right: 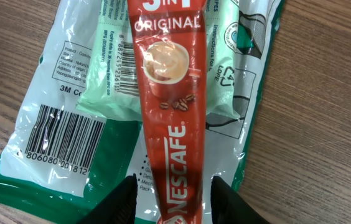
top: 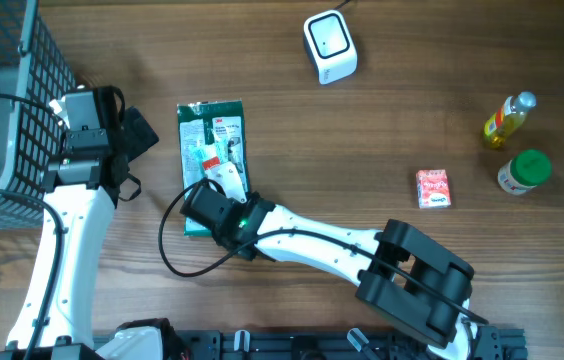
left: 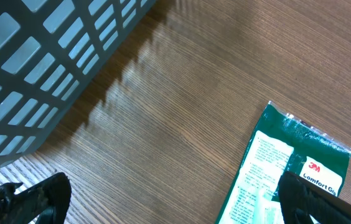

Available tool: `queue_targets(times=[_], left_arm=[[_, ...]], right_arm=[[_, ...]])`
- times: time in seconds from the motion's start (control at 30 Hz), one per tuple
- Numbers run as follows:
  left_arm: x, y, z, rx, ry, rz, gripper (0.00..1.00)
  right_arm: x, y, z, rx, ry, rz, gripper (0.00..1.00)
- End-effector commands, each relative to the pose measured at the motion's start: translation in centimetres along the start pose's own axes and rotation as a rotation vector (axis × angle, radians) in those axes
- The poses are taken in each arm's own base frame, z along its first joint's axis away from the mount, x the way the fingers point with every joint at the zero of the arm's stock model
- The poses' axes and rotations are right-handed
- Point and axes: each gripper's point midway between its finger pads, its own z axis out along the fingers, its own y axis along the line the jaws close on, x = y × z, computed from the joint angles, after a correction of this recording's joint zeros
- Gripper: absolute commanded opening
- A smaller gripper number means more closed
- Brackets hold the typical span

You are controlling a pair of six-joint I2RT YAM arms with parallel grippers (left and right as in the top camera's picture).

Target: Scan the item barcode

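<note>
A red Nescafe sachet [right: 169, 112] lies lengthwise on top of a green and white 3M pack [top: 212, 135] on the wooden table. The pack's barcode [right: 57, 138] faces up, left of the sachet. My right gripper [right: 174, 186] stands open astride the sachet's near end, with a gap on each side of it. In the overhead view the right gripper [top: 227, 190] is over the pack's lower half. The white scanner [top: 330, 45] stands at the back, well apart. My left gripper [left: 175, 202] is wide open beside the pack's [left: 287, 168] left edge, holding nothing.
A grey mesh basket [top: 2, 100] fills the far left, close to my left arm. At the right stand a yellow bottle [top: 509, 118], a green-capped jar [top: 524, 172] and a small red packet [top: 433, 188].
</note>
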Motion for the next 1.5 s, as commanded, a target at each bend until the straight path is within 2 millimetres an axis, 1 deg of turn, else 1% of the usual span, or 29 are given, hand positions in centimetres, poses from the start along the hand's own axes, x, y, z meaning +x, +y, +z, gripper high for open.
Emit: queue_targets(times=[0.0, 0.13, 0.2, 0.23, 0.37, 0.47, 0.53, 0.67, 1.0, 1.03, 1.1, 1.17, 1.23, 1.27, 1.3, 1.47], left_arm=[[-0.6, 0.3, -0.3, -0.009, -0.018, 0.003, 1.0], [-0.6, 0.3, -0.3, -0.01, -0.018, 0.003, 1.0], [-0.6, 0.3, -0.3, -0.009, -0.018, 0.003, 1.0], [-0.6, 0.3, -0.3, -0.01, -0.018, 0.003, 1.0], [-0.6, 0.3, -0.3, -0.01, -0.018, 0.003, 1.0], [-0.6, 0.3, -0.3, -0.01, -0.018, 0.003, 1.0], [-0.6, 0.3, -0.3, -0.01, -0.018, 0.003, 1.0], [-0.6, 0.3, -0.3, -0.01, -0.018, 0.003, 1.0], [-0.6, 0.3, -0.3, -0.009, -0.018, 0.003, 1.0], [-0.6, 0.3, -0.3, -0.009, -0.018, 0.003, 1.0], [-0.6, 0.3, -0.3, -0.009, -0.018, 0.003, 1.0], [-0.6, 0.3, -0.3, -0.009, -0.018, 0.003, 1.0], [-0.6, 0.3, -0.3, -0.009, -0.018, 0.003, 1.0], [-0.6, 0.3, -0.3, -0.009, -0.018, 0.003, 1.0], [-0.6, 0.3, -0.3, -0.009, -0.018, 0.003, 1.0], [-0.6, 0.3, -0.3, -0.009, -0.018, 0.003, 1.0]], right_arm=[[-1.0, 1.4, -0.7, -0.046, -0.014, 0.026, 0.39], [-1.4, 2.1, -1.2, -0.05, -0.033, 0.017, 0.39], [-1.4, 2.0, -1.2, -0.031, -0.044, 0.011, 0.38], [-1.3, 1.6, -1.2, -0.012, -0.046, 0.009, 0.38], [-1.2, 1.5, -1.1, -0.009, -0.046, 0.008, 0.36], [-1.0, 1.1, -0.4, 0.022, -0.049, 0.0, 0.36], [-0.6, 0.6, 0.6, 0.054, -0.046, -0.009, 0.36], [0.2, 0.6, 2.0, 0.067, -0.029, -0.04, 0.36], [0.2, 0.6, 2.2, 0.065, -0.03, -0.038, 0.35], [0.1, 0.6, 2.2, 0.066, -0.031, -0.039, 0.35], [0.0, 0.4, 2.2, 0.078, -0.037, -0.041, 0.29], [0.1, 0.3, 2.2, 0.082, -0.036, -0.069, 0.27], [0.4, 0.1, 2.3, 0.086, -0.031, -0.075, 0.28], [0.5, 0.1, 2.5, 0.086, -0.031, -0.075, 0.29], [0.6, 0.0, 2.6, 0.086, -0.031, -0.075, 0.33], [1.1, -0.1, 2.8, 0.084, -0.024, -0.078, 0.34]])
